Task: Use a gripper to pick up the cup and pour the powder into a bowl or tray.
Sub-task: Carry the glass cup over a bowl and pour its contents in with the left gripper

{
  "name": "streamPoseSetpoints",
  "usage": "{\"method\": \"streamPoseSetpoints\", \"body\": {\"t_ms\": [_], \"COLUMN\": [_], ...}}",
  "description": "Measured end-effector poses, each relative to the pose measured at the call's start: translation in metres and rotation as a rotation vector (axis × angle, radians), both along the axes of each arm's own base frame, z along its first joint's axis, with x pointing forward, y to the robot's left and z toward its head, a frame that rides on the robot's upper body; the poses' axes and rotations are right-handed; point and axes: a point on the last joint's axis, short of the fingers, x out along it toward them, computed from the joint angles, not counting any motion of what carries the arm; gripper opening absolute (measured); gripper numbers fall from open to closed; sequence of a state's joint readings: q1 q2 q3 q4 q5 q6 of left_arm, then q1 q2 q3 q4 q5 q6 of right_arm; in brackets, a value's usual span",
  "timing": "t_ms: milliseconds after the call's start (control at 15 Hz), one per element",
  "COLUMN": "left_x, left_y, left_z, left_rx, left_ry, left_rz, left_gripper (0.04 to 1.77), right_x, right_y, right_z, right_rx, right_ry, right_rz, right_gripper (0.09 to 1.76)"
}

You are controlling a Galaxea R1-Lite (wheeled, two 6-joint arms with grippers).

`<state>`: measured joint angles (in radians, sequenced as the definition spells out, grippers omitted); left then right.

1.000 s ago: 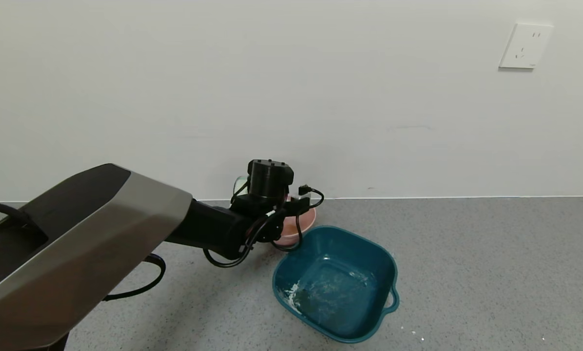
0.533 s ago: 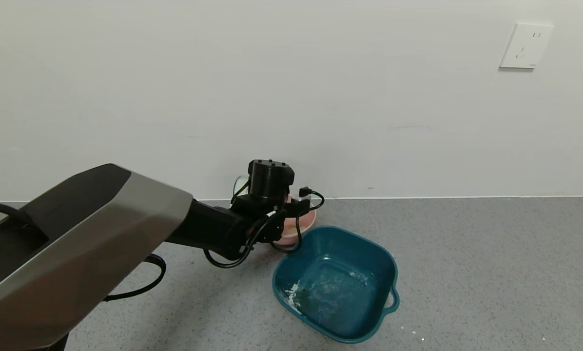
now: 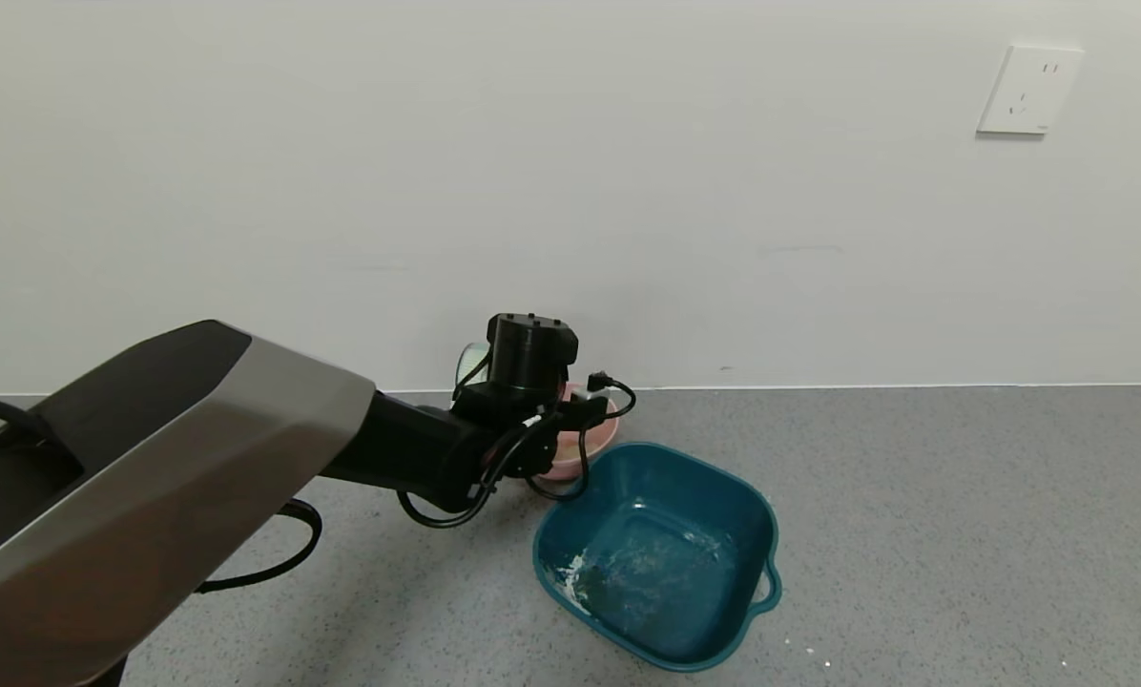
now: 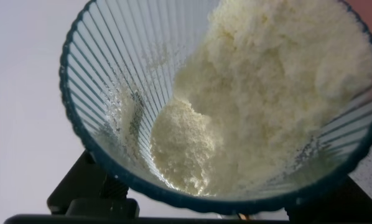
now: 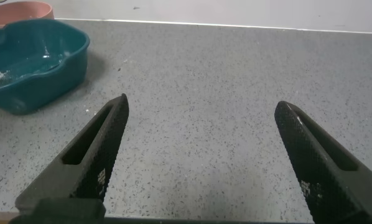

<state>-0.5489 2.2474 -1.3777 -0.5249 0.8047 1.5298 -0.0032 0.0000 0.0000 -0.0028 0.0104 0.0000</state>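
My left gripper [image 3: 523, 386] reaches out to the wall and is shut on the cup [image 3: 472, 361], a ribbed translucent teal-green mug. The cup is tilted over the pale pink bowl [image 3: 601, 434], which the wrist and its cables half hide. In the left wrist view the cup [image 4: 111, 74] fills the picture, and the white powder [image 4: 260, 81] is heaped against its lower side up to the rim. My right gripper [image 5: 201, 149] hangs open over bare floor, far from the cup, and it does not show in the head view.
A large dark teal square tub [image 3: 661, 553] with powder smears on its bottom stands just in front of the pink bowl. The wall runs close behind both. Grey speckled floor [image 3: 962, 525] stretches to the right. A wall socket [image 3: 1028, 91] is high on the right.
The left wrist has turned slightly and shifted a little over the pink bowl. The cup stays in the grip. Nothing else has moved.
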Motion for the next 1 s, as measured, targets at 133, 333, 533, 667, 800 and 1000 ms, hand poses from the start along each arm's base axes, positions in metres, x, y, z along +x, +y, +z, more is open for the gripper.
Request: {"method": "streamPoseSetpoints", "body": {"t_ms": [133, 333, 533, 667, 800, 1000], "left_x": [-0.0019, -0.0056, -0.0084, -0.0092, -0.0096, -0.0095], "left_y": [-0.002, -0.004, -0.0055, -0.0061, -0.0064, -0.0064], "left_z": [-0.0011, -0.0051, -0.007, -0.0072, -0.0068, -0.005], "left_rx": [0.017, 0.046, 0.082, 0.098, 0.112, 0.127], "left_ry": [0.004, 0.02, 0.029, 0.03, 0.029, 0.022], "left_rz": [0.005, 0.006, 0.023, 0.034, 0.046, 0.076], "left_gripper": [1.3, 1.3, 1.3, 1.3, 1.3, 1.3], "right_x": [0.0, 0.0, 0.0, 0.0, 0.0, 0.0], "right_y": [0.0, 0.0, 0.0, 0.0, 0.0, 0.0], "right_z": [0.0, 0.0, 0.0, 0.0, 0.0, 0.0], "right_rx": [0.0, 0.0, 0.0, 0.0, 0.0, 0.0], "right_ry": [0.0, 0.0, 0.0, 0.0, 0.0, 0.0], "right_rz": [0.0, 0.0, 0.0, 0.0, 0.0, 0.0], "right_gripper": [1.71, 1.71, 1.71, 1.71, 1.71, 1.71]}}
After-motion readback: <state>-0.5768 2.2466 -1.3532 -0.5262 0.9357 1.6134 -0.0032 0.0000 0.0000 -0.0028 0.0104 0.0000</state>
